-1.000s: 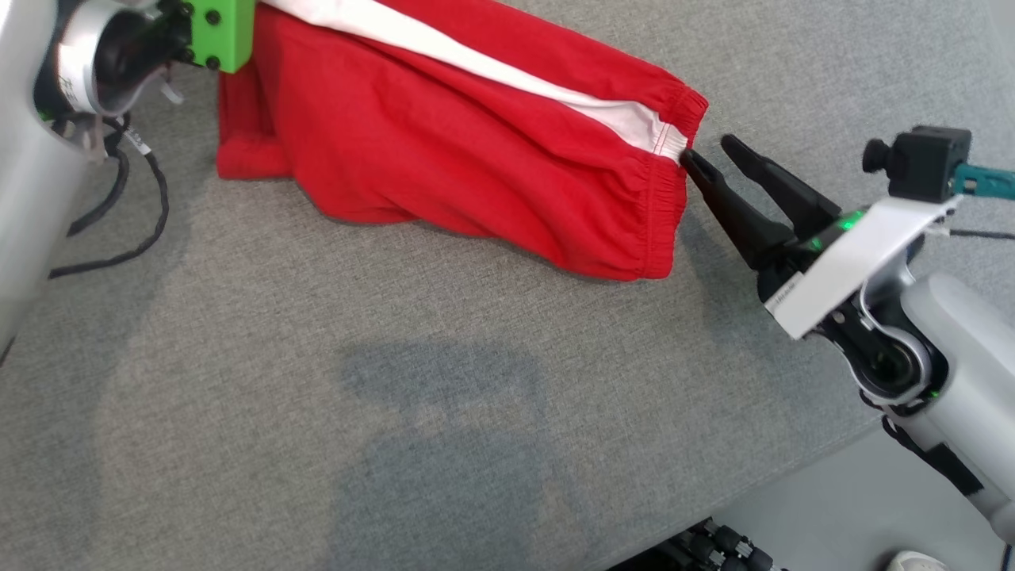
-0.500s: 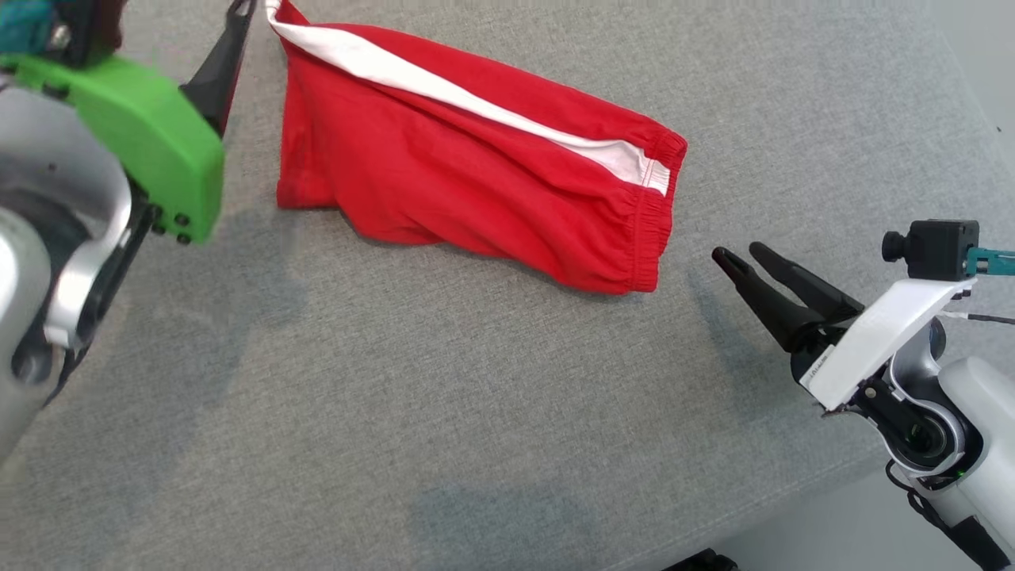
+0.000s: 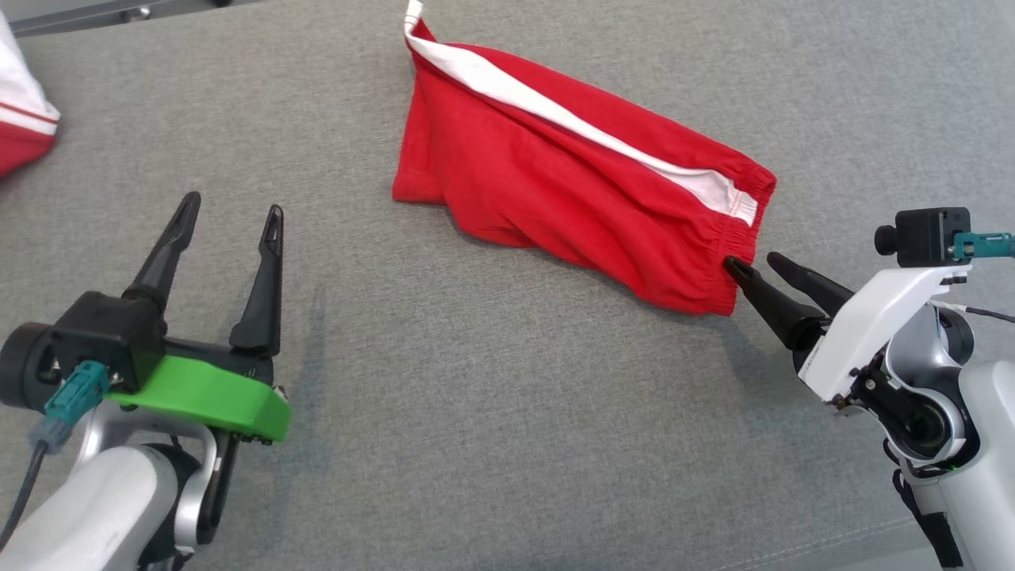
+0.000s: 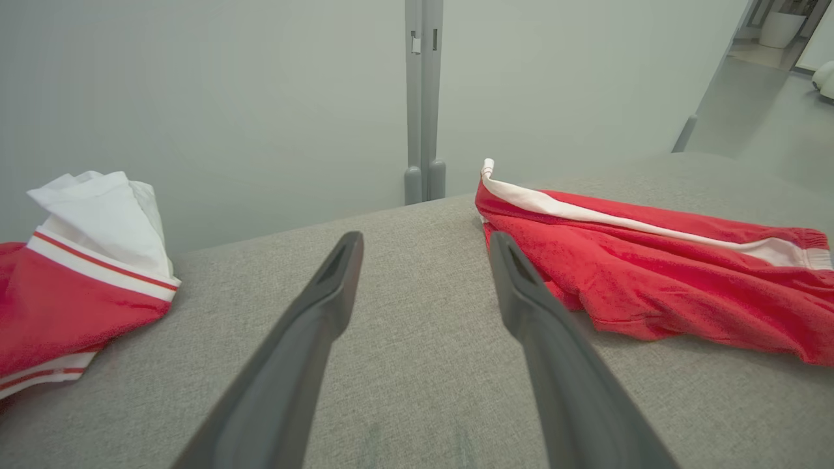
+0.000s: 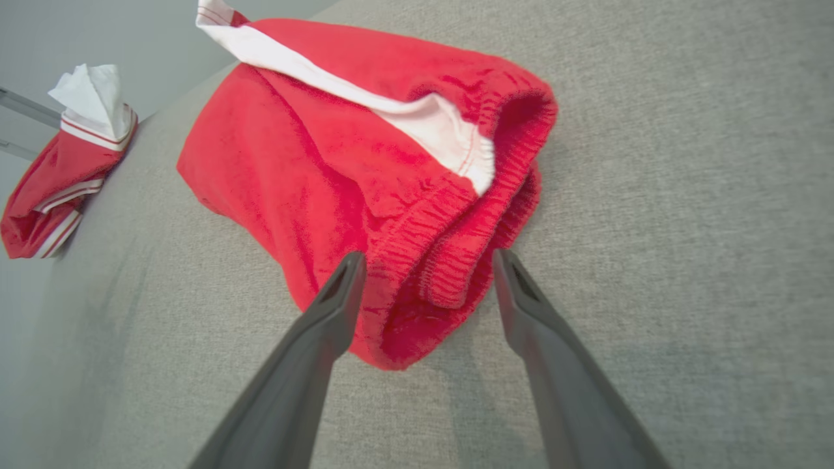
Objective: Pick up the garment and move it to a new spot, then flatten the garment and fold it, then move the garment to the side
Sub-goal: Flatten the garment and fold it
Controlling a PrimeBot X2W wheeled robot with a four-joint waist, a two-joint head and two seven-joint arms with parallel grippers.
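In the head view, the red cotton shorts (image 3: pixel 571 198) with a white side stripe lie on the grey fabric-covered table (image 3: pixel 476 412). Their long axis slants from a hem end on the robot's far left to the elastic waistband (image 3: pixel 729 238) on its near right. The right pincer (image 3: pixel 749 260) sits at that waistband end with its 2 dark fingers spread, 1 tip touching or just beside the gathered edge; it holds nothing. The left pincer (image 3: pixel 232 205), also spread and empty, hangs well apart from the shorts, off their left and nearer the robot. A second red-and-white garment (image 3: pixel 20 135) lies farther left of the shorts, at the table's edge. In the left wrist view, the left pincer (image 4: pixel 425 238) points past the shorts' hem end, with the shorts (image 4: pixel 651 273) to the right of its fingers and not between them. In the right wrist view, the right pincer (image 5: pixel 428 255) looks straight along the shorts' length, and the folded waistband (image 5: pixel 456 260) bulges into the gap between its 2 tips. The right arm is by far the nearer, but I judge any coming grasp begins at the hem end by the left pincer, with the pull along that slanted axis.
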